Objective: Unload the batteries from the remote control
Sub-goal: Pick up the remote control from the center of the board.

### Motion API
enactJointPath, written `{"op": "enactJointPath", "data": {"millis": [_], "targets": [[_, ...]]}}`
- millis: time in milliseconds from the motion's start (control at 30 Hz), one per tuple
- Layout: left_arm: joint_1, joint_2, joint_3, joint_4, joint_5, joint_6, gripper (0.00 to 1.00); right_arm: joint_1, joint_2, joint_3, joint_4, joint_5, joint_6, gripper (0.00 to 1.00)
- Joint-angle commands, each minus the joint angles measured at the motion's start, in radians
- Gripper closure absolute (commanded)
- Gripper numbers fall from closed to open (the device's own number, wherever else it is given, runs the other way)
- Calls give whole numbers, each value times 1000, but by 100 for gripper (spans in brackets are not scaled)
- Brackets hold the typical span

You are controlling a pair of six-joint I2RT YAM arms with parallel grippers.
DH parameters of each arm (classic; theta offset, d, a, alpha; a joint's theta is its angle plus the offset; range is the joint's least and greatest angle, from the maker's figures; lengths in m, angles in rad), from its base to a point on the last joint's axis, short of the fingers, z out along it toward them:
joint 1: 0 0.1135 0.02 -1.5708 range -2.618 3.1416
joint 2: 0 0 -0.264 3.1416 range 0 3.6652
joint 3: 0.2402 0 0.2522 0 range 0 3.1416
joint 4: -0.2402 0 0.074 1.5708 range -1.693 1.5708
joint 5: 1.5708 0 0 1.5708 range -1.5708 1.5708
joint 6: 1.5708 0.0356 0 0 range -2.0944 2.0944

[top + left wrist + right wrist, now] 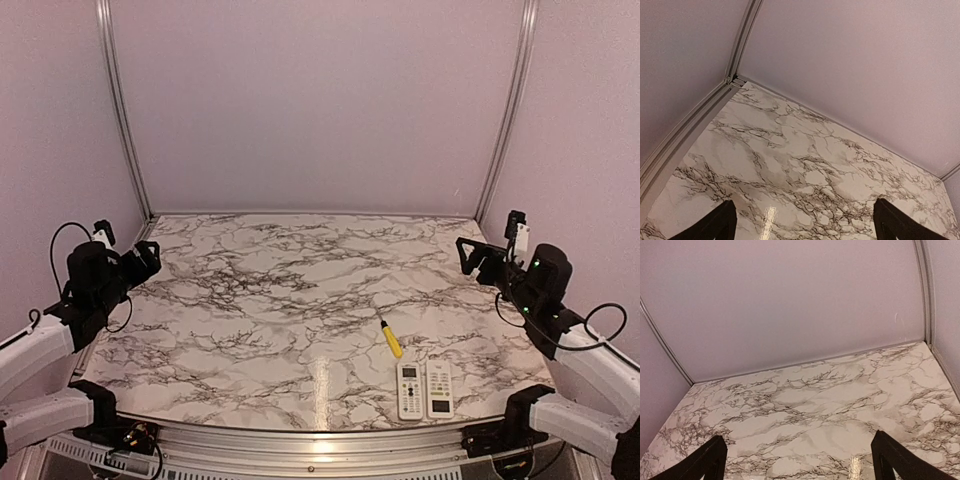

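Observation:
Two white remote controls lie side by side near the table's front edge, right of centre: one (410, 390) and its neighbour (439, 388), both face up with display and buttons showing. No batteries show; they are hidden or out of view. My left gripper (150, 256) hangs open over the table's left edge, far from the remotes. My right gripper (470, 256) hangs open over the right edge, behind the remotes. Each wrist view shows only bare marble between wide-spread dark fingers, for the left gripper (805, 210) and the right gripper (799, 440).
A small yellow-handled screwdriver (390, 338) lies just behind the remotes, pointing up-left. The marble table (280, 300) is enclosed by pale walls with metal corner posts (123, 110). A metal rail runs along the front edge.

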Motion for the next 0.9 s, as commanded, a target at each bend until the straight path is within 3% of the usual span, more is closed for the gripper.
{"op": "enactJointPath", "data": {"millis": [0,167,533,867], "targets": [[-72,46,40,-26,43,7,1,-1,-10,-6,-17,-131,-4,1],[-188,92,67,-36,-25,30,1,3,-8,11,-90,-122,29,1],[-326,189,75,43,-38,46,1,37,-37,61,-268,-155,88,1],[-459,244,70,120,-149,21,1,68,-16,181,-560,-65,143,1]]}}
